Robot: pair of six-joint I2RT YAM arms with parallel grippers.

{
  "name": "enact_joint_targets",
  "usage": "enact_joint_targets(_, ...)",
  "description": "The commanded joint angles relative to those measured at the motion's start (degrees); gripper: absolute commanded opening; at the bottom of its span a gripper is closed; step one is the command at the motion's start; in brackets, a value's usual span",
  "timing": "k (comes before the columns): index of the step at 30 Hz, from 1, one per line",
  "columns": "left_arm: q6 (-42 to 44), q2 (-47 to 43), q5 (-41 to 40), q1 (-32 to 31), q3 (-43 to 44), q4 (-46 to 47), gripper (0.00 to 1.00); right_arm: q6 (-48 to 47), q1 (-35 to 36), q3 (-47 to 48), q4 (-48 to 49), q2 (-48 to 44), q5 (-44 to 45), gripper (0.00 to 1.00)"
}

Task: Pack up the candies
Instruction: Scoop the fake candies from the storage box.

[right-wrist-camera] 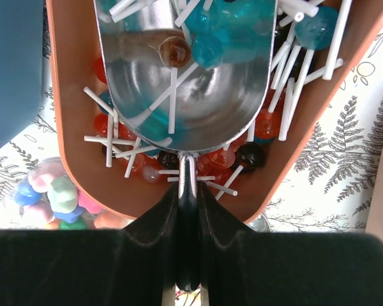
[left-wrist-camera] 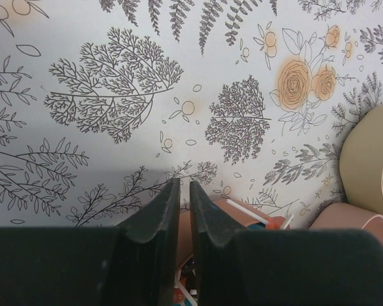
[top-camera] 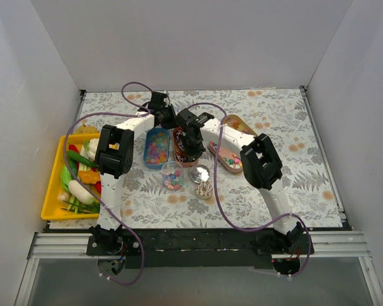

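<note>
My right gripper (right-wrist-camera: 188, 188) (top-camera: 192, 141) is shut on the thin handle of a metal scoop (right-wrist-camera: 198, 108). The scoop's bowl holds several blue and brown lollipop candies (right-wrist-camera: 207, 48) and hangs over a brown oval tray (right-wrist-camera: 73, 150) (top-camera: 179, 136) full of red, black and blue lollipops (right-wrist-camera: 250, 155). My left gripper (left-wrist-camera: 184, 185) (top-camera: 164, 117) sits at that brown tray's (left-wrist-camera: 246, 213) far end. Its fingers are almost together, with the tray's rim in the narrow gap. A blue oval tray (top-camera: 157, 148) of pastel candies lies just to the left.
A small round clear tub and two other small round things stand in front of the trays. Two more oval trays (top-camera: 225, 157) (top-camera: 240, 123) lie to the right. A yellow bin (top-camera: 51, 191) of toy vegetables sits at the left edge.
</note>
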Motion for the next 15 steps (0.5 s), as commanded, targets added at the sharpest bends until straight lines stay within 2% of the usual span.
enact_joint_targets(1, 0.19, -1.68, 1.35, 0.31, 0.86, -3.2, 0.11, -1.23, -0.19, -2.35, 0.88, -3.1, 4.74, 0.01)
enact_joint_targets(6, 0.19, -1.85, 1.35, 0.57, 1.21, -3.37, 0.11, -1.67, 0.07, -1.12, -1.57, -3.37, 5.09, 0.01)
enact_joint_targets(15, 0.02, -1.85, 1.7, 0.75, 1.38, -3.37, 0.11, -1.84, 0.16, -2.09, -0.34, -6.09, 5.45, 0.01)
